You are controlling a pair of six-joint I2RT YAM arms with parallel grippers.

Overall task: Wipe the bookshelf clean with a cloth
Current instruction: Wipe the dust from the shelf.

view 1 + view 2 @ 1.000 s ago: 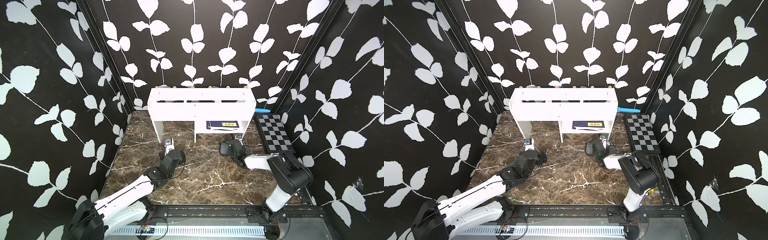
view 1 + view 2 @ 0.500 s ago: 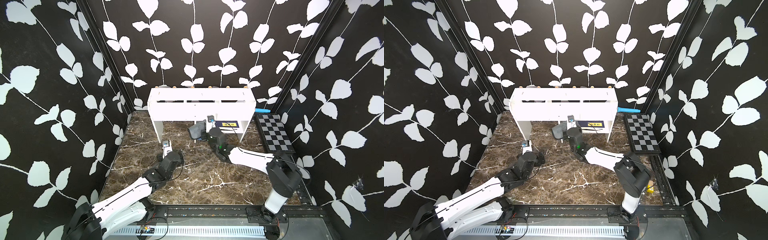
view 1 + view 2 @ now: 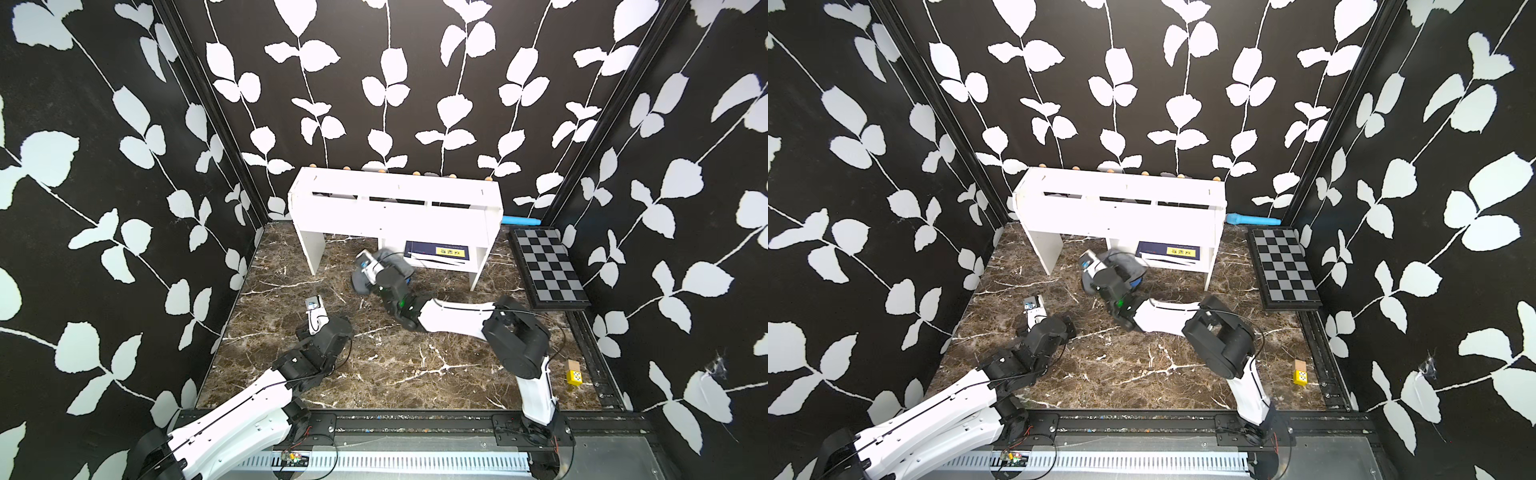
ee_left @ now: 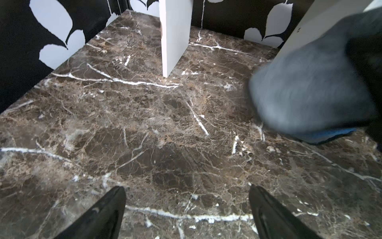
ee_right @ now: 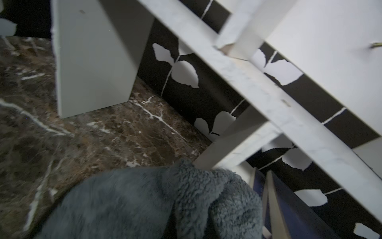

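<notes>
Right gripper (image 3: 384, 270) clamped on fluffy grey microfibre cloth with blue underside (image 5: 144, 202), bunched as a pad by the long white board bookshelf (image 3: 395, 216), at its centre leg, far middle. Left gripper (image 4: 186, 187) spread wide, empty, near-left over brown marble floor (image 4: 144, 124), likely keeping clear.

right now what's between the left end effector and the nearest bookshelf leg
Only bare marble floor, shown in the left wrist view, from the left end effector to the bookshelf leg; the cloth is outside that stretch.

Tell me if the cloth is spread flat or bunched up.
Bunched up. In the right wrist view the cloth is a rumpled grey wad with deep folds; the left wrist view shows blue peeking underneath.
</notes>
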